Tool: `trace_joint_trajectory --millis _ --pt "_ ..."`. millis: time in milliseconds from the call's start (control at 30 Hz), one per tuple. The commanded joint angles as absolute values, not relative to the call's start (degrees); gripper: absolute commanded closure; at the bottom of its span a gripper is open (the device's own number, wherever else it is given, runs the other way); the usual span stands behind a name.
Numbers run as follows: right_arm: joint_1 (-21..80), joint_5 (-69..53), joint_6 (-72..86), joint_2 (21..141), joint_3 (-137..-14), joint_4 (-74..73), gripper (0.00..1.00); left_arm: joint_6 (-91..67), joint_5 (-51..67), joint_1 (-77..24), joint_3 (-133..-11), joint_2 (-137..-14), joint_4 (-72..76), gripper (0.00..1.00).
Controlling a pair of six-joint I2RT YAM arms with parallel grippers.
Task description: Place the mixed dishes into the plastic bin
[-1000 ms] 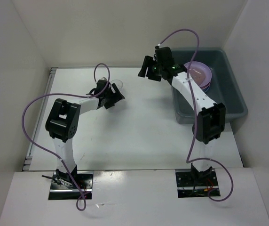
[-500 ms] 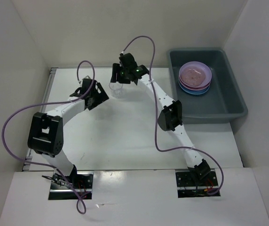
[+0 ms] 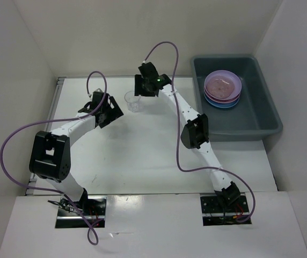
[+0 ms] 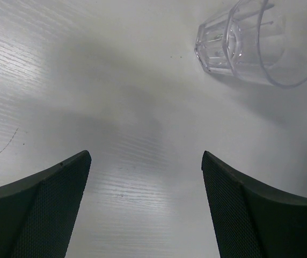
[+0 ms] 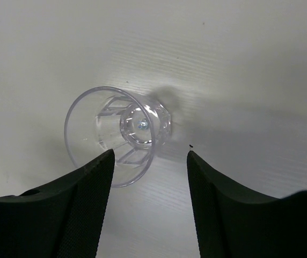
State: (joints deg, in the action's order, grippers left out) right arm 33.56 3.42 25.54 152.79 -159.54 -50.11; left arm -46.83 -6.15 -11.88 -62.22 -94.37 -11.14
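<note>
Gaping right end effector (image 5: pixel 149 155) hangs over clear cup (image 5: pixel 118 134).

Quick count from my end: one clear cup (image 3: pixel 133 100) on the worktop (image 3: pixel 143 156), one grey-blue bin (image 3: pixel 253 117), and one stack of plates (image 3: pixel 223 84). I make out three rims in that stack, purple, pink and blue; can't tell if more hide underneath. Plus my two hands: left hand (image 3: pixel 110 110) and right hand (image 3: pixel 140 90).
</note>
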Motion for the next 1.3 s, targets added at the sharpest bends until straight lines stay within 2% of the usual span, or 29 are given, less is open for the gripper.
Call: trace_joint_trajectory --millis 0,33,167,200,267,500,633,767,900,1033,1133,1267 --pt "33.6 6.3 23.9 152.0 -158.7 -50.9 0.39 -47.8 -5.6 -11.9 -62.1 -94.5 -9.8 0.09" --pt "33.6 6.3 23.9 152.0 -158.7 -50.9 0.41 -47.8 -5.6 -11.9 -62.1 -94.5 -9.8 0.09" --pt "33.6 6.3 23.9 154.3 -159.3 -51.4 0.61 -47.8 -6.1 -11.9 -61.6 -94.0 -9.8 0.09" --pt "33.6 6.3 23.9 154.3 -159.8 -51.4 0.73 -47.8 -6.2 -11.9 -61.6 -94.0 -9.8 0.09" --pt "33.6 5.8 23.9 154.9 -160.3 -51.4 0.80 -47.8 -6.2 -11.9 -61.6 -94.0 -9.8 0.09" --pt "33.6 5.2 23.2 154.9 -160.3 -50.9 0.77 -48.3 -6.2 -11.9 -61.6 -94.0 -9.8 0.09" --pt "33.6 4.7 23.2 154.9 -160.3 -50.9 0.84 -48.9 -6.2 -11.9 -61.1 -93.3 -9.8 0.09" --pt "33.6 4.7 23.2 155.4 -159.8 -50.9 1.00 -48.9 -6.8 -11.9 -60.5 -92.8 -9.8 0.09" --pt "33.6 4.1 23.2 154.1 -160.3 -52.0 1.00 -49.4 -7.3 -11.9 -59.2 -92.3 -9.8 0.09" --pt "33.0 4.9 22.7 149.1 -160.3 -56.4 1.00 -50.6 -7.3 -11.9 -58.5 -91.8 -9.2 0.09" --pt "33.0 7.5 21.5 141.9 -155.9 -56.9 1.00 -51.2 -7.3 -11.9 -58.0 -91.8 -8.2 0.09" --pt "30.9 18.3 20.8 130.6 -143.4 -57.5 1.00 -52.5 -6.8 -11.9 -57.5 -91.8 -7.1 0.09"
